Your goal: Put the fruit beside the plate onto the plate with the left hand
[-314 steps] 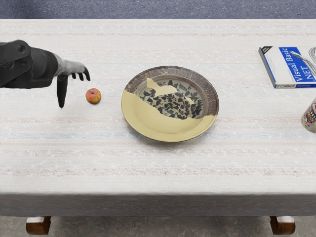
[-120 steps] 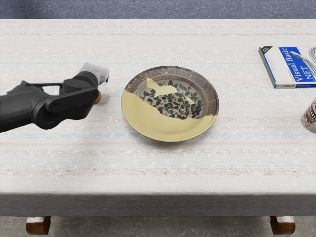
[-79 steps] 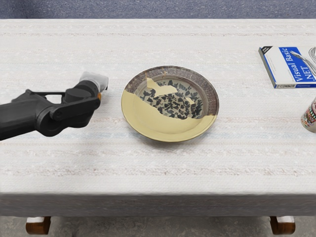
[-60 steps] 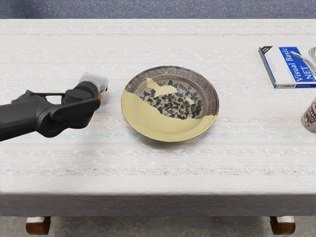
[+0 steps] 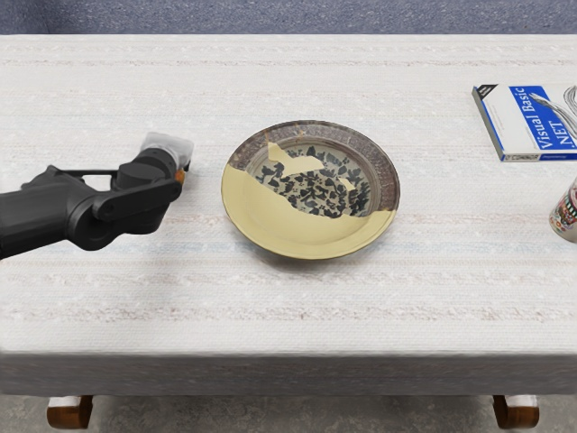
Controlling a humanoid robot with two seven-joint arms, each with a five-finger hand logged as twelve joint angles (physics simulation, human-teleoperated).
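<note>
The plate (image 5: 270, 224), yellow with a dark speckled pattern and a brown rim, lies at the table's middle. Just left of it, the fruit (image 5: 180, 177) shows only as a thin orange sliver under my left hand (image 5: 169, 149). The dark left forearm reaches in from the left edge and its wrist and grey hand cover the fruit from above. The hand's underside is hidden by the wrist, so its grasp cannot be seen. The fruit sits on the cloth, a short gap away from the plate's left rim. The right arm is out of view.
A blue book (image 5: 526, 122) lies at the far right, with a grey curved design printed on its cover. A patterned cup (image 5: 566, 212) stands at the right edge. The table's front edge runs along the bottom.
Earlier the left arm swung down and over the fruit, hiding most of it. Over the last second the hand has only shifted slightly to the left.
</note>
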